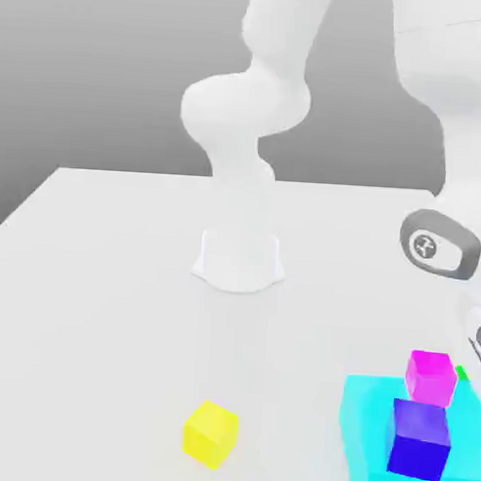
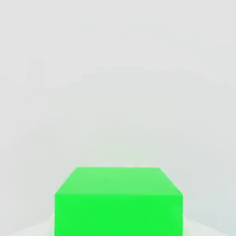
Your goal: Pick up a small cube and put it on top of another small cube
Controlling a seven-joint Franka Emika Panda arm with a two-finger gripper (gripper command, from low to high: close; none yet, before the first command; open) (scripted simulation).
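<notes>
Blue cube (image 1: 420, 440): nearest the exterior camera; rests on the cyan block, toward its front.
Cyan block (image 1: 365, 425): large, flat slab on the table at the exterior view's lower right; carries the blue and magenta cubes.
Magenta cube (image 1: 431, 376): sits on the cyan block just behind the blue cube, near the arm's lower end.
Green cube (image 2: 118, 201): fills the lower middle of the hand view, top and one side face visible; appears in the exterior view as a thin green sliver (image 1: 462, 374) just beside the magenta cube, at the exterior view's right edge.
Yellow cube (image 1: 211, 433): alone on the table, well apart from the cyan block, toward the exterior view's left of it.
Table (image 1: 100, 306): plain white surface.
Arm (image 1: 447, 117): white, descends along the exterior view's right side; base pedestal (image 1: 239, 256) at the table's middle.
Claw state: cannot tell whether released or clenched.
</notes>
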